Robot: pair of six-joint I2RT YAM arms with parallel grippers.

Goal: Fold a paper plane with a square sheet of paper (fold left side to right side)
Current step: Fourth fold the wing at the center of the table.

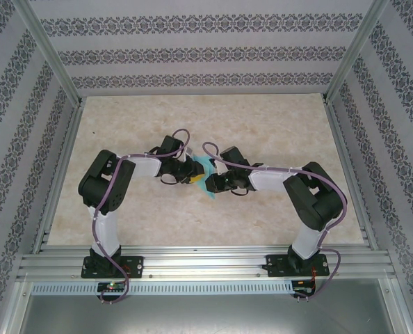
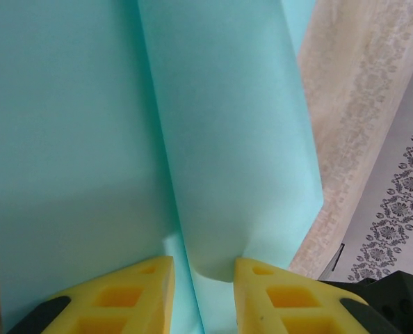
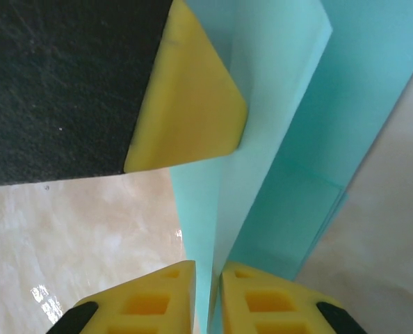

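Top external, sheet: the sheet (image 1: 206,186) sits at mid-surface, just where the two arm ends meet, and they partly cover it.
Sheet edges: in the left wrist view a raised fold runs up the middle, with a flat layer to its left. Its right edge is straight, and pale surface shows beyond it. In the right wrist view the sheet stands on edge in layers, its long straight edges running away from the camera.
Left jaws: the yellow fingers (image 2: 133,296) are partly apart with the rounded end of the fold between them. I cannot tell whether they pinch it. In the right wrist view one left finger lies flat against the sheet's face.
Right jaws: slightly open around the sheet's near edge, fingers (image 3: 276,306) almost together with the thin layers between.
Surface: the beige marbled surface (image 1: 262,132) stretches open ahead and to both sides of the sheet.
Bounds: patterned walls (image 1: 192,56) stand on three sides. A metal rail (image 1: 192,264) runs along the near edge by the arm bases.
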